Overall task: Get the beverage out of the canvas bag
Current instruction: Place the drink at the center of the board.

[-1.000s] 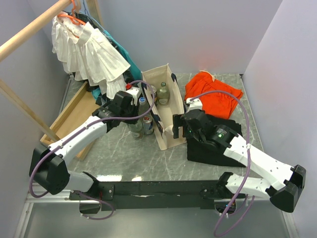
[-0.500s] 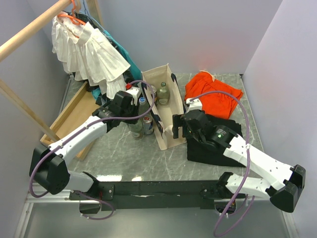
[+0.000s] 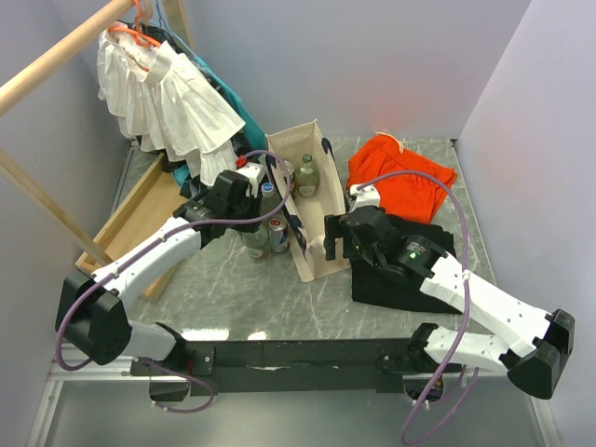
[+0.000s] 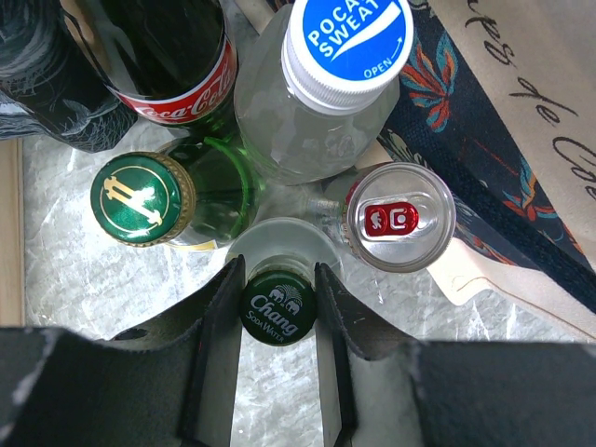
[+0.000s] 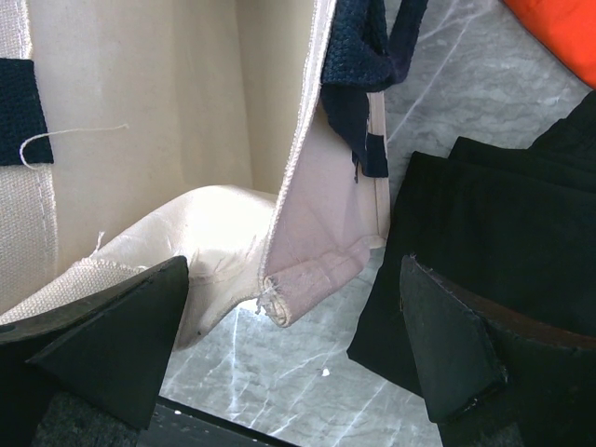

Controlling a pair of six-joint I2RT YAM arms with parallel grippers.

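The beige canvas bag (image 3: 312,200) stands open at the table's middle, with one clear bottle (image 3: 307,175) upright inside it. My left gripper (image 3: 258,222) is just left of the bag, over a cluster of drinks. In the left wrist view its fingers (image 4: 279,279) press both sides of the green cap of a Chang soda water bottle (image 4: 279,312) standing on the table. My right gripper (image 3: 326,240) is open wide at the bag's near right corner. In the right wrist view it (image 5: 284,345) straddles the bag's folded edge (image 5: 298,289) without touching it.
Beside the Chang bottle stand a Pocari Sweat bottle (image 4: 340,84), a Coca-Cola bottle (image 4: 177,56), a green bottle with a gold-rimmed green cap (image 4: 140,197) and a can (image 4: 399,216). A black cloth (image 3: 400,279) lies under the right arm, an orange cloth (image 3: 400,172) behind, and a wooden rack (image 3: 130,219) with clothes at left.
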